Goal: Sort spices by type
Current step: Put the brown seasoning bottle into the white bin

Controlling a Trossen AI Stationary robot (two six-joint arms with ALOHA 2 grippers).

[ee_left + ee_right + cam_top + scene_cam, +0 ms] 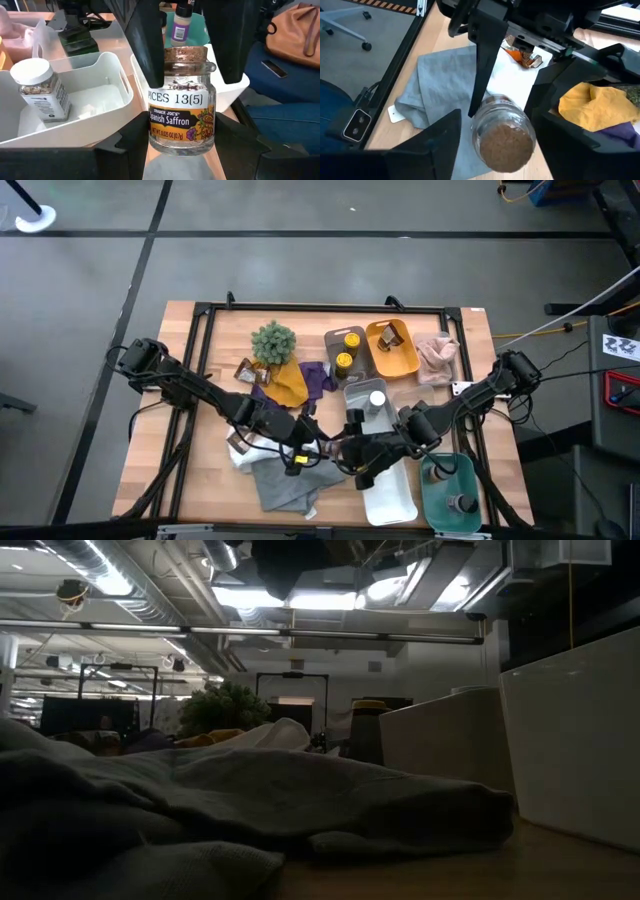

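Observation:
A small glass spice jar labelled Spanish Saffron (pixel 181 115), with a cork top (pixel 186 54), is in the air near the table's middle, over the white and grey cloths (pixel 445 80). My left gripper (pixel 180 157) (pixel 325 448) is shut on it. My right gripper (pixel 502 150) (pixel 365 452) faces it from the table's right. It is open, with one finger (pixel 147 45) on either side of the cork top and a little room left. A white-capped jar (pixel 40 90) stands in a white tray (pixel 117 75). My left gripper pinches the jar's glass body low on its two sides (pixel 152 145) between its two fingers. The fingers come nearly level from the table's left, slanting a little down. The jar is lifted clear, cork end up, above the cloths.
Trays line the right half: a long white one (pixel 390 495), a teal one (pixel 452 480) holding two bottles (pixel 462 502), a grey one with yellow tins (pixel 345 350), a mustard one (pixel 392 348). A plant (pixel 273 342), cloths (pixel 288 385) and a foil packet (pixel 245 370) lie left of them.

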